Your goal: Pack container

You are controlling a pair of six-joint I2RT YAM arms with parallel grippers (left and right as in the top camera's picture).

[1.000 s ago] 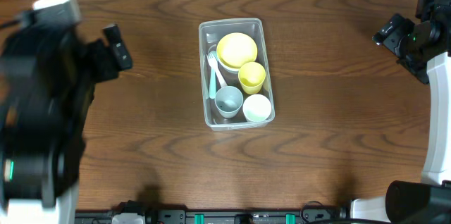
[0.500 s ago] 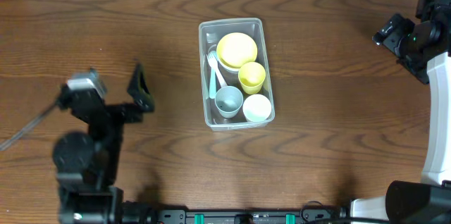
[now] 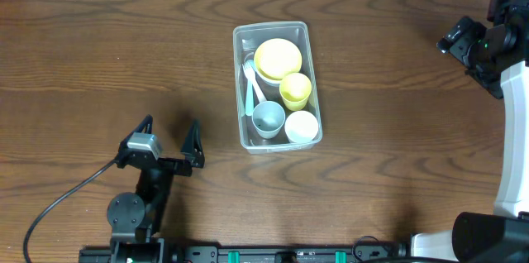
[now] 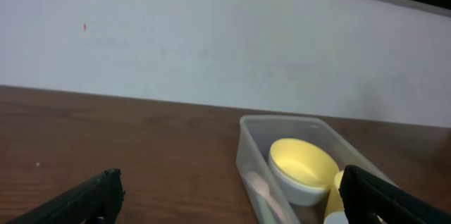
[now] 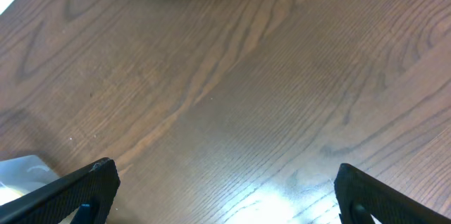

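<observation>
The clear plastic container [image 3: 302, 31] stands upright at the table's centre. It holds a yellow bowl [image 3: 277, 58], a yellow cup [image 3: 295, 90], a grey cup [image 3: 267, 119], a white cup [image 3: 302, 126] and a light blue spoon [image 3: 250, 89]. My left gripper [image 3: 169, 139] is open and empty at the front left, well apart from the container. The left wrist view shows the container [image 4: 248, 146] with the yellow bowl [image 4: 301, 166] between the open fingers [image 4: 229, 199]. My right gripper [image 3: 456, 38] is open and empty at the far right edge; its wrist view [image 5: 225, 189] shows bare table.
A black cable [image 3: 62, 201] trails from the left arm across the front left of the table. A white wall [image 4: 211, 41] stands behind the table's far edge. A container corner [image 5: 21, 171] shows at the left of the right wrist view.
The left arm has swung down and back from the left middle of the table to the front left edge. Its gripper now points toward the far edge, left of the container. The right arm has not moved.
</observation>
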